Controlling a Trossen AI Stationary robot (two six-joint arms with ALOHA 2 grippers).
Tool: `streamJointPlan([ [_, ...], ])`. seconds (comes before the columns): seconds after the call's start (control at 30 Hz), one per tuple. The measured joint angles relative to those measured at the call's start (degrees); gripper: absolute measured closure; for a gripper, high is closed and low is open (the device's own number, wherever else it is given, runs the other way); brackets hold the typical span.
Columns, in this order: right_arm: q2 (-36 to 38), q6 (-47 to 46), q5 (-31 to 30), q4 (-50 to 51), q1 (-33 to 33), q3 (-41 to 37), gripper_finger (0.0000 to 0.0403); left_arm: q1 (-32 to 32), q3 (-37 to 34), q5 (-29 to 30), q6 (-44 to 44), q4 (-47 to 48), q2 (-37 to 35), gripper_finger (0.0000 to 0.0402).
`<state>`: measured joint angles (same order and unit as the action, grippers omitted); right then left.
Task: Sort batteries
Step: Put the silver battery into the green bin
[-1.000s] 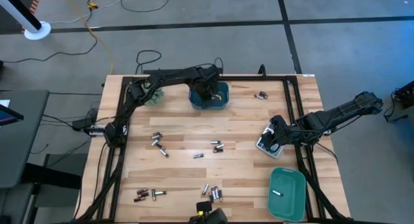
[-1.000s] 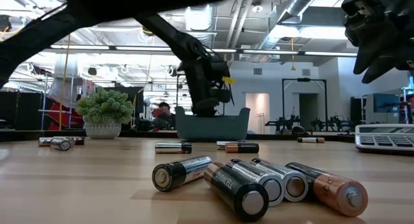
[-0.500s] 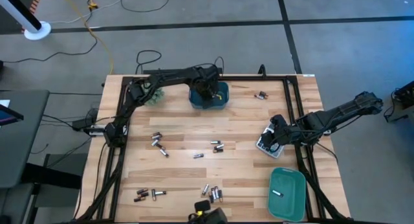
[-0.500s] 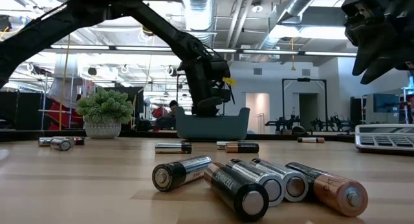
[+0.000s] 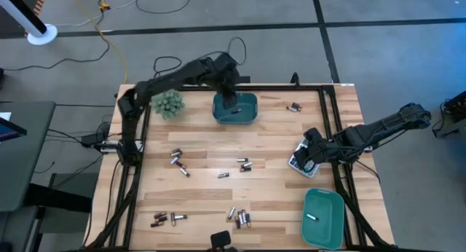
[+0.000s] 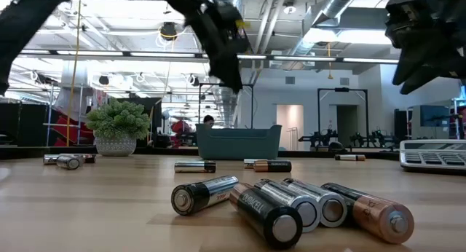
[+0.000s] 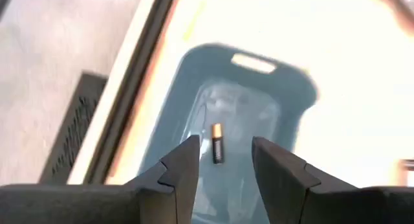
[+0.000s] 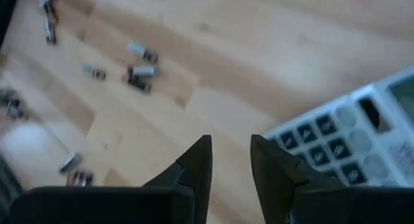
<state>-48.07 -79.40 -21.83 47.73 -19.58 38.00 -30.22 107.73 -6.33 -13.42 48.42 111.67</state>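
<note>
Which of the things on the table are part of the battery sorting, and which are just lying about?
Part of the job:
- loose batteries on the table
- far bin with one battery in it
- near bin with one cell in it

Just lying about:
- calculator
- potted plant

Bright overhead lighting; both wrist views blurred, left one overexposed.

Open left hand (image 7: 223, 160) above teal bin (image 7: 294, 101) — one battery (image 7: 217, 144) inside
</note>
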Motion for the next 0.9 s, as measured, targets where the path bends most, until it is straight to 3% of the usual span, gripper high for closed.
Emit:
streamJointPlan([
  [0.13, 0.0, 2.8, -5.4, -0.6, 3.7, 0.0, 0.0280, -0.1, -3.0, -8.1, -0.4, -1.3, -5.8, 0.0263],
  [0.27, 0.0, 11.3, -5.9, -3.3, 10.5, 0.0, 0.0273, -1.0, -12.5, -16.8, 2.0, -8.2, -11.0, 0.0263],
  [0.5, -0.1, 31.3, -2.1, -16.6, 25.5, 0.4, 0.0219, -1.0, -35.5, -17.4, 10.3, -29.2, -21.6, 0.0263],
  [0.67, -4.1, 40.8, 3.9, -16.3, 38.4, 5.6, 0.0176, -1.5, -49.4, -17.2, 13.7, -42.5, -29.2, 0.0263],
  [0.9, -19.4, 56.3, 12.8, -13.2, 53.5, 18.9, 0.0164, -3.1, -57.1, -14.3, 18.5, -44.8, -35.1, 0.0263],
])
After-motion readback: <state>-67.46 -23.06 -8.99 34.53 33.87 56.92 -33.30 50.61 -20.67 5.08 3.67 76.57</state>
